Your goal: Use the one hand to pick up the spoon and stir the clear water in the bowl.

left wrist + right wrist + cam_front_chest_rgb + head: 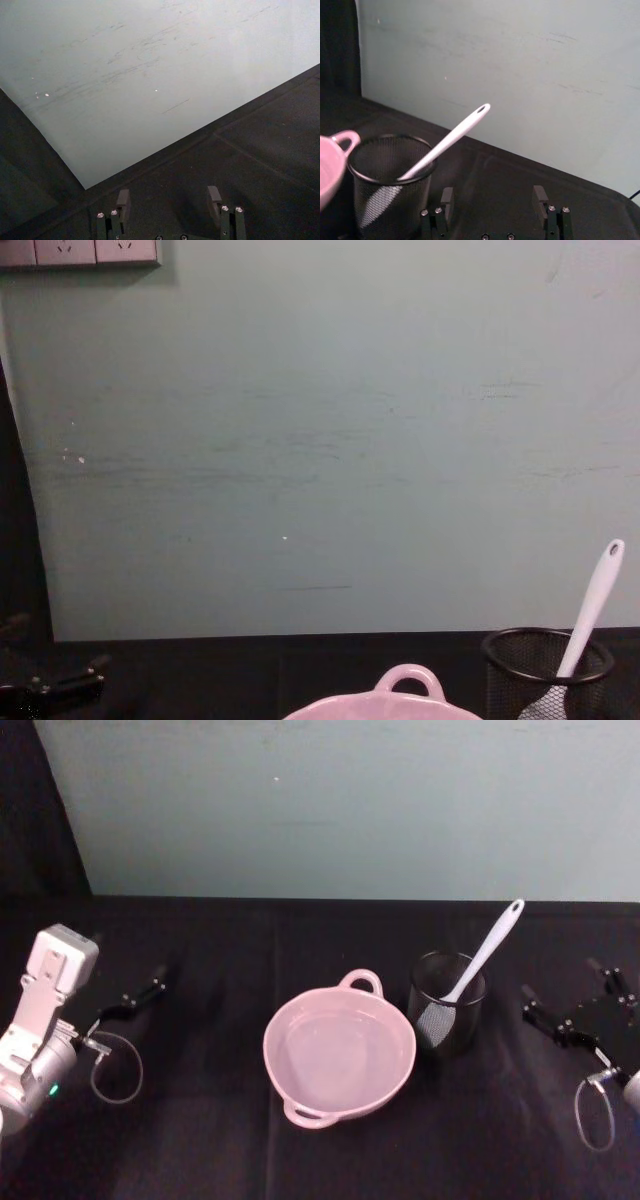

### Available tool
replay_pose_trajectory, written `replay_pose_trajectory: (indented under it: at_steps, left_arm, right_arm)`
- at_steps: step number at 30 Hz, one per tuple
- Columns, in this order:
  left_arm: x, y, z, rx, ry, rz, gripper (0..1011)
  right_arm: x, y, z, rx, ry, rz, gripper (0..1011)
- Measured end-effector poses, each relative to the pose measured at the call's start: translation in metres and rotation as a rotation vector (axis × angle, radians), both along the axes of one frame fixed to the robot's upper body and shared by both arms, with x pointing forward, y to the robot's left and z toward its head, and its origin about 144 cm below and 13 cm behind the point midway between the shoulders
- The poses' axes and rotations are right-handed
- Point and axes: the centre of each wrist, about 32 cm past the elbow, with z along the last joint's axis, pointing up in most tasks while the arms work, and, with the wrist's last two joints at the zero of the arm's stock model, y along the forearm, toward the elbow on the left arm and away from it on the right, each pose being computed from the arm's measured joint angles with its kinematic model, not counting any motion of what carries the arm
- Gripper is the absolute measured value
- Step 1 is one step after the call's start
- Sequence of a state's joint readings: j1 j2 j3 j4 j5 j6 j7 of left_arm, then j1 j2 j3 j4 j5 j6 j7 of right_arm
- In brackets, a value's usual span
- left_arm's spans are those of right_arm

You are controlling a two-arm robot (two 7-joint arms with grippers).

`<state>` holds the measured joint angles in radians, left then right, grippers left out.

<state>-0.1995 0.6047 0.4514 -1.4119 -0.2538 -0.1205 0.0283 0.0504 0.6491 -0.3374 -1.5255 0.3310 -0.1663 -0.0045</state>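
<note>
The pale pink bowl [300, 1003] with clear water sits mid-table; its looped handle [408, 680] faces the wall. The white spoon [490, 948] stands blade-down in a black wire-mesh cup [447, 1020] just right of the bowl. Its handle [452, 137] leans up and away, ending in an oval hole. My right gripper [565, 982] rests low on the table to the right of the cup, open and holding nothing. In the right wrist view its fingers [446, 197] stand apart, facing the wall. My left gripper [140, 992] lies open at the far left.
A pale teal wall panel [340, 810] rises behind the black-clothed table [200, 1140]. Cable loops hang by both wrists. Bare cloth lies between the cup and my right gripper and in front of the bowl.
</note>
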Motion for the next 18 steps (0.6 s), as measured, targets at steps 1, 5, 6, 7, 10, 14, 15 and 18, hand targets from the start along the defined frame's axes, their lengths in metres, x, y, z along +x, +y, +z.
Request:
replay_pose_trajectory:
  at_steps: [1,5,6,7,10,14,15,18]
  left_arm:
    - [0.000,0.000,0.000,0.000,0.000,0.000,1005]
    - [0.000,0.000,0.000,0.000,0.000,0.000,1005]
    - [0.000,0.000,0.000,0.000,0.000,0.000,1005]
    - [0.000,0.000,0.000,0.000,0.000,0.000,1005]
    - [0.000,0.000,0.000,0.000,0.000,0.000,1005]
    - [0.000,0.000,0.000,0.000,0.000,0.000,1005]
    - [0.000,0.000,0.000,0.000,0.000,0.000,1005]
    - [0.000,0.000,0.000,0.000,0.000,0.000,1005]
  right_arm:
    - [-0.001,-0.001,0.001,0.016,0.001,0.003,1003]
    - [-0.002,-0.005,0.008,0.136,0.019,0.033,1002]
    - [0.000,-0.006,0.010,0.193,0.034,0.050,1002]
    - [0.001,-0.006,0.011,0.224,0.044,0.065,1002]
    - [0.011,-0.007,0.015,0.325,0.080,0.106,1002]
    - [0.029,-0.006,0.016,0.440,0.125,0.158,1002]
    - [0.037,-0.006,0.016,0.486,0.147,0.178,1002]
    - [0.054,-0.004,0.016,0.596,0.196,0.206,1002]
